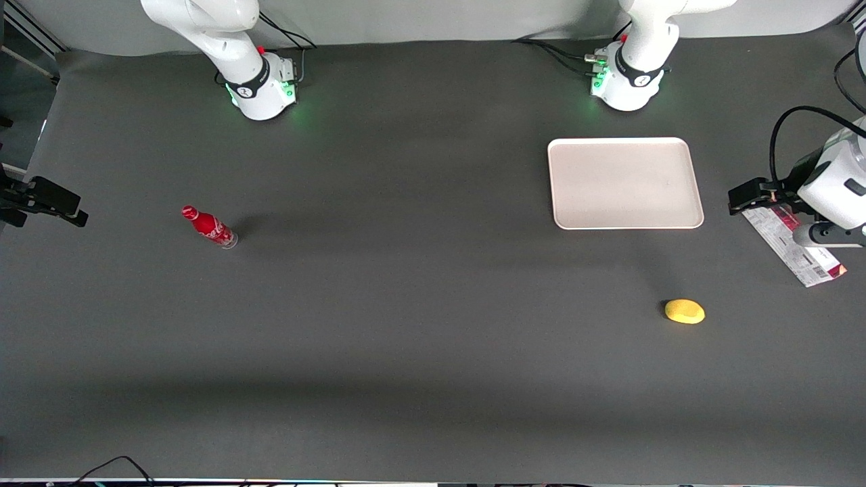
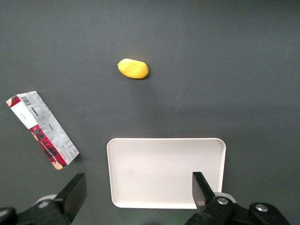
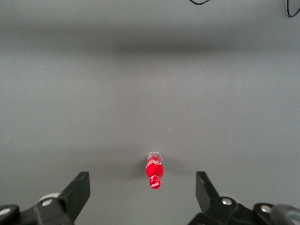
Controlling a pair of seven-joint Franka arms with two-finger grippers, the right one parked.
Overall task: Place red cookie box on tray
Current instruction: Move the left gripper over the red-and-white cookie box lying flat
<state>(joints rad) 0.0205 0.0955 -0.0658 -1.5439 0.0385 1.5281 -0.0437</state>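
Note:
The red cookie box (image 1: 797, 251) (image 2: 43, 130) lies flat on the dark table near the working arm's end, its white-grey printed face up and maroon along one side. The pale pinkish-white tray (image 1: 622, 182) (image 2: 164, 168) sits beside it, a little farther from the front camera, with nothing on it. My left gripper (image 1: 752, 197) (image 2: 138, 182) hangs high over the table between the tray and the box, above the box's farther end, which the arm partly hides. Its fingers (image 2: 200, 185) are spread wide, open, with nothing between them.
A yellow lemon-shaped object (image 1: 685, 311) (image 2: 133, 68) lies nearer the front camera than the tray. A small red bottle (image 1: 210, 227) (image 3: 154, 171) stands toward the parked arm's end of the table. The two arm bases (image 1: 626, 81) stand at the table's back edge.

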